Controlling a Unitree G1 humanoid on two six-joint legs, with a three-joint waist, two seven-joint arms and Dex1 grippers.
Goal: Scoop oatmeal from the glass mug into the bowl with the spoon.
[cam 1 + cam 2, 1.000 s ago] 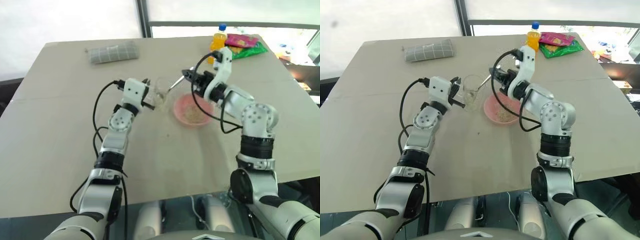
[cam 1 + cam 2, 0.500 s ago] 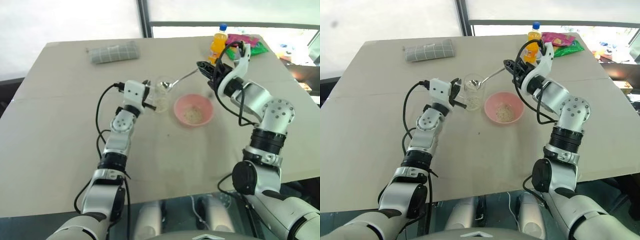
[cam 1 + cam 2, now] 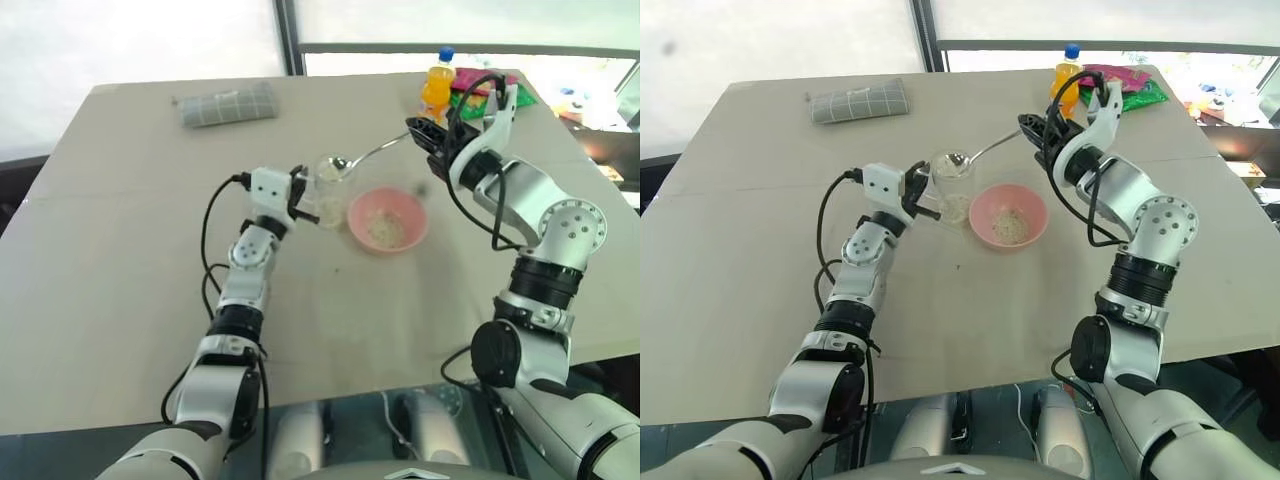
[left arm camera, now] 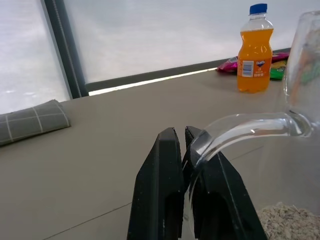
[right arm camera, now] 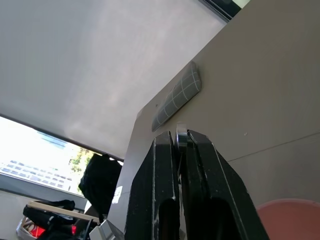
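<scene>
left gripper [image 4: 182, 150] clamped on the glass mug [image 3: 951, 187] handle, slick and fragile, right gripper [image 3: 1033, 130] pinching the stiff thin spoon [image 3: 980, 153] by its handle end.

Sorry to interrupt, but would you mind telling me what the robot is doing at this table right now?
It is moving oatmeal from a glass mug into a pink bowl. The left gripper is shut on the mug's handle, steadying it on the table. The right gripper holds a spoon by its handle, its scoop at the mug's rim. Some oats already lie in the bowl.
</scene>
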